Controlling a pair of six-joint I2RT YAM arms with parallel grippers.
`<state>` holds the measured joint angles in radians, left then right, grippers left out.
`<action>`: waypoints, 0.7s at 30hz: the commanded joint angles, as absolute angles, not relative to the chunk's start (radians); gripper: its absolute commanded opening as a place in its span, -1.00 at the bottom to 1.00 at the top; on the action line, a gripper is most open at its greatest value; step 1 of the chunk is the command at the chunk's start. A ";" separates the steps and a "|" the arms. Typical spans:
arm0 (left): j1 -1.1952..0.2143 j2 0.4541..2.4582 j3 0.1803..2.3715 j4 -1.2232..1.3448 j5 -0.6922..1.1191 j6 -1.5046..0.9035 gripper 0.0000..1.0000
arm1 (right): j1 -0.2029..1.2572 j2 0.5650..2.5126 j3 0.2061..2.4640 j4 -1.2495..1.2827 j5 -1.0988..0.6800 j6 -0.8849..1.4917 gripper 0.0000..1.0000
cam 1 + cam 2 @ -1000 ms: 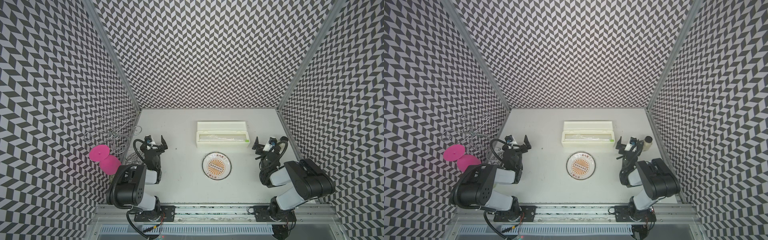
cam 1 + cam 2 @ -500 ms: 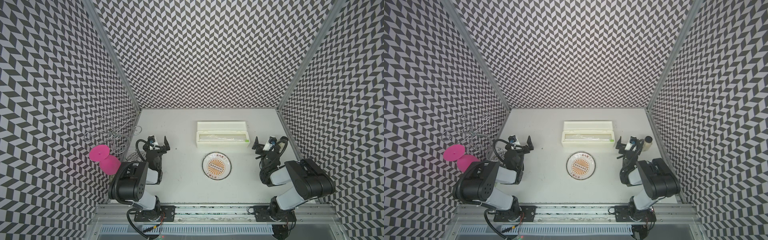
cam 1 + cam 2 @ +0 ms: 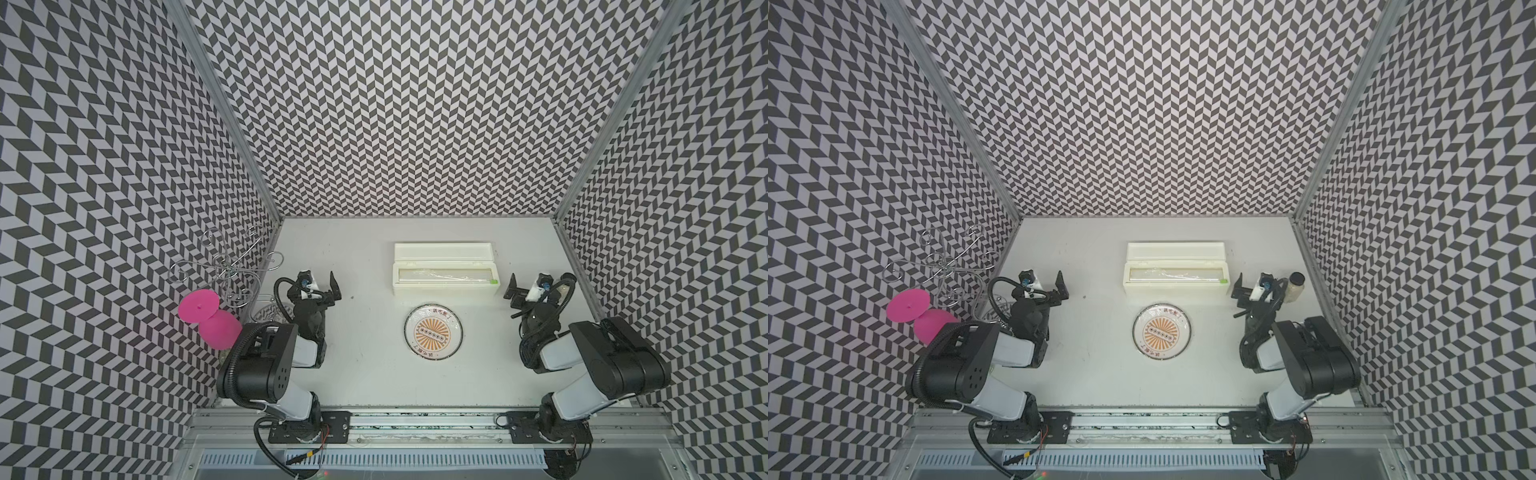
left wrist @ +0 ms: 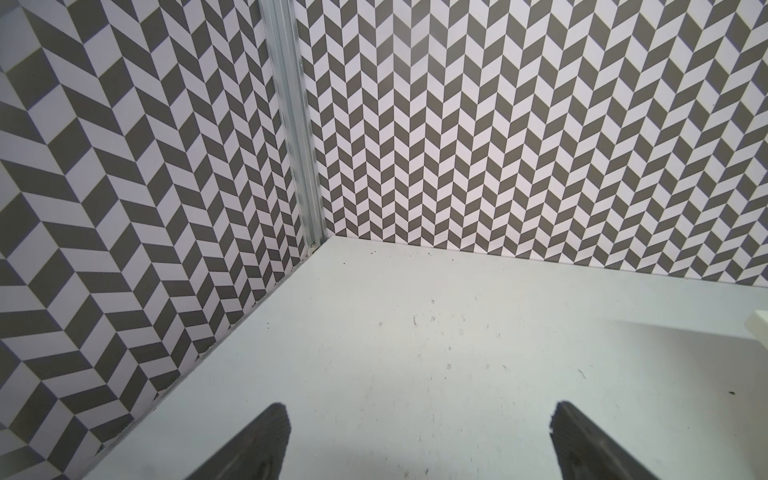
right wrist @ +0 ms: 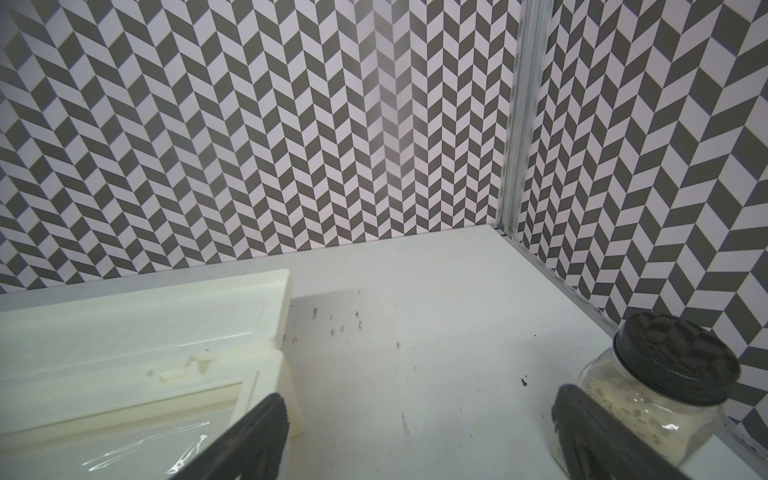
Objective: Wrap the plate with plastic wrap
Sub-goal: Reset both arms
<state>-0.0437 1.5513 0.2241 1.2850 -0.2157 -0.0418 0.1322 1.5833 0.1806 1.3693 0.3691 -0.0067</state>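
Showing both arms flanking the plate (image 3: 433,331), which lies bare at mid-counter (image 3: 357,374). The plastic wrap (image 3: 442,273) sits in its open cream dispenser box (image 3: 444,289) just at the plate's 12 o'clock, long axis running 9-to-3. The right pincer (image 3: 527,284), released and empty, has the box's green tab (image 3: 494,281) at its 9 o'clock. That end lies nearer to it than the box does to the left pincer (image 3: 320,279), likewise released.

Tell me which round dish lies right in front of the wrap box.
The white plate with the orange centre, mid-table, just before the box. The clear glass dish sits by the left wall, partly behind the left arm.
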 commanded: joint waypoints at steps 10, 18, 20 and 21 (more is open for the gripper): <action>-0.046 1.555 0.238 1.289 -0.230 -0.034 0.98 | 0.125 1.583 0.192 1.430 0.364 -0.001 0.99; -0.050 1.557 0.238 1.290 -0.230 -0.027 0.99 | 0.125 1.584 0.192 1.430 0.364 0.000 0.99; -0.051 1.555 0.237 1.291 -0.230 -0.026 0.99 | 0.125 1.583 0.193 1.430 0.364 -0.001 0.99; -0.049 1.554 0.235 1.295 -0.230 -0.028 0.99 | 0.126 1.584 0.192 1.430 0.364 -0.001 0.99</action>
